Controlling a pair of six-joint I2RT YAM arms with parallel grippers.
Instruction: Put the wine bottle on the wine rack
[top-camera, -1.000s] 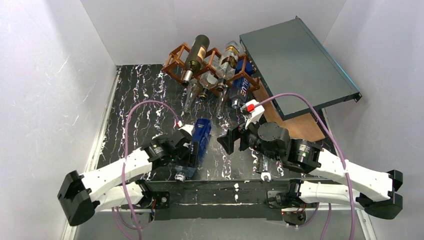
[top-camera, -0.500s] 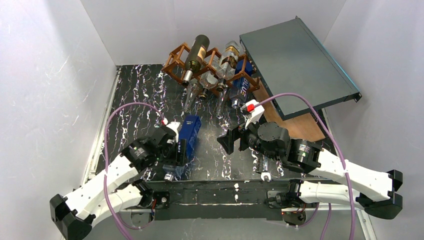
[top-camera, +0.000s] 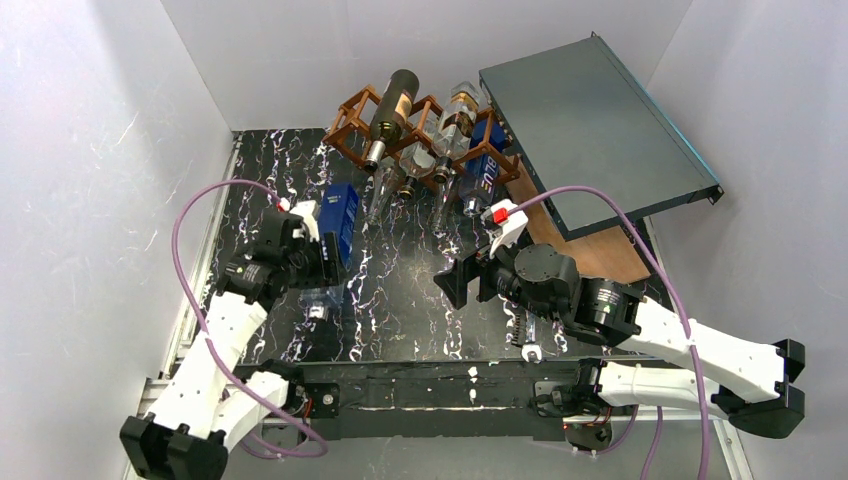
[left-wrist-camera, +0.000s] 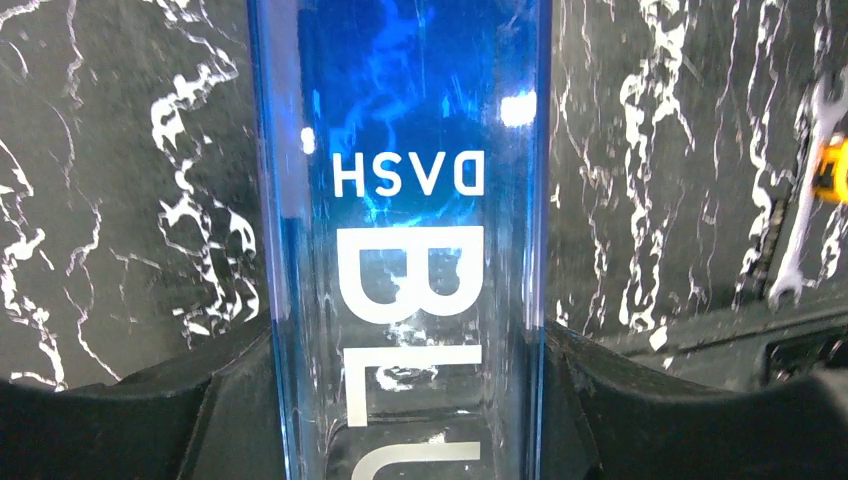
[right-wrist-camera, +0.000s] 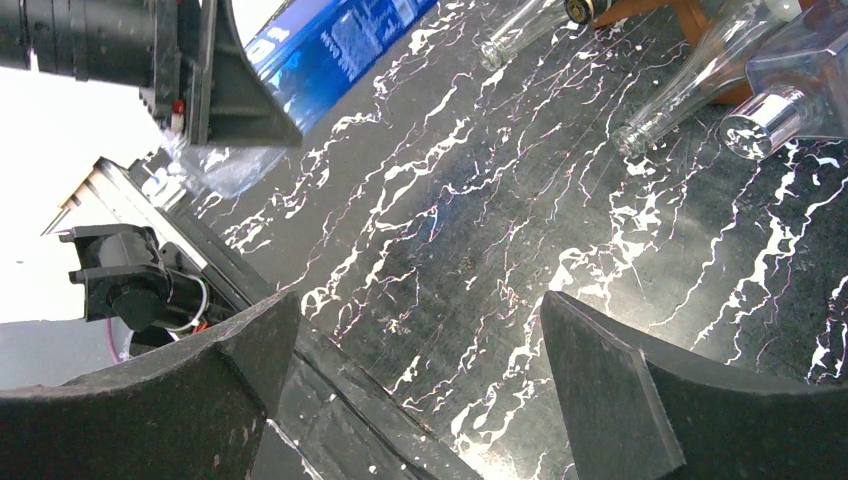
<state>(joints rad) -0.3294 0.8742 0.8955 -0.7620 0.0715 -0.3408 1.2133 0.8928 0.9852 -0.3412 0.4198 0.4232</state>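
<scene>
Top: since earlier frame, left gripper (top-camera: 322, 265) swung left and farther, carrying blue wine bottle (top-camera: 337, 220); bottle now off table, left of centre, short of wine rack (top-camera: 352, 112).
Left wrist: fingers (left-wrist-camera: 225, 405) clamped on flat glass sides, mid-body. Likely heavy, slick, fragile.
Right wrist: right gripper (right-wrist-camera: 420, 385) spread wide, empty.

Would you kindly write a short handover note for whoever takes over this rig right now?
Left gripper: shut on the blue wine bottle, lifted, left of centre, short of the rack.
Right gripper: open, empty, hovering near the middle.
Wine rack: far edge, holding other bottles; leftmost opening looks free.
Done: bottle picked up. Left: carry it over and slide it into a free opening.
</scene>
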